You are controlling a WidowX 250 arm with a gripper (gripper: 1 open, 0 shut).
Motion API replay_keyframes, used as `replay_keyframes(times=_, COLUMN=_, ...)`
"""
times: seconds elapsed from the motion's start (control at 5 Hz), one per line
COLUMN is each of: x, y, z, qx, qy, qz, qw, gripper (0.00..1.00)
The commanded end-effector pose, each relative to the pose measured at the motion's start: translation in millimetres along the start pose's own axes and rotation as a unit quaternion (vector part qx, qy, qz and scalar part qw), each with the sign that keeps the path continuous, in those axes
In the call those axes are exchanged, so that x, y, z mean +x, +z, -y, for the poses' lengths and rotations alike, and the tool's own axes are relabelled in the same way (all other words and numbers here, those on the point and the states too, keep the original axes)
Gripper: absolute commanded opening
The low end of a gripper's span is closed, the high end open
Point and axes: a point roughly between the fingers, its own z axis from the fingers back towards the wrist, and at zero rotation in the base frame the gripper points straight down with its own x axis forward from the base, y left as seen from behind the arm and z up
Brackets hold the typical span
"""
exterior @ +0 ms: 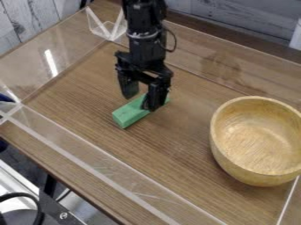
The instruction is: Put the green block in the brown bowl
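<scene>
The green block [128, 114] lies flat on the wooden table, a bright green bar angled toward the lower left. My gripper [143, 94] points straight down over the block's upper right end, its black fingers [126, 83] open and standing on either side of that end. Whether the fingers touch the block I cannot tell. The brown bowl [258, 139] sits to the right, a large light-tan wooden bowl with a thick rim and nothing in its hollow, well apart from the gripper.
Clear acrylic walls [70, 141] fence the table along the front and left edges. Bare wood [188, 114] lies between the block and the bowl. A black cable loop [18, 211] shows at the lower left, outside the wall.
</scene>
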Motion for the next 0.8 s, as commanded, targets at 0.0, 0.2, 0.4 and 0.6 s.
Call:
replay_keyframes(times=0.0, x=6.4, y=1.0, z=-7, qx=0.013, qy=0.004, qz=0.010, qw=0.9999, gripper=1.00)
replay_keyframes(times=0.2, x=7.3, y=-4.2, z=-8, qx=0.012, qy=0.008, qz=0.005, qw=0.9999, gripper=0.00)
replay_keyframes(times=0.4, x=9.5, y=0.1, z=-8, qx=0.012, qy=0.009, qz=0.011, qw=0.9998, gripper=0.00)
replay_keyframes(times=0.6, x=12.2, y=14.4, z=-6, qx=0.011, qy=0.009, qz=0.025, qw=0.9996, gripper=0.00)
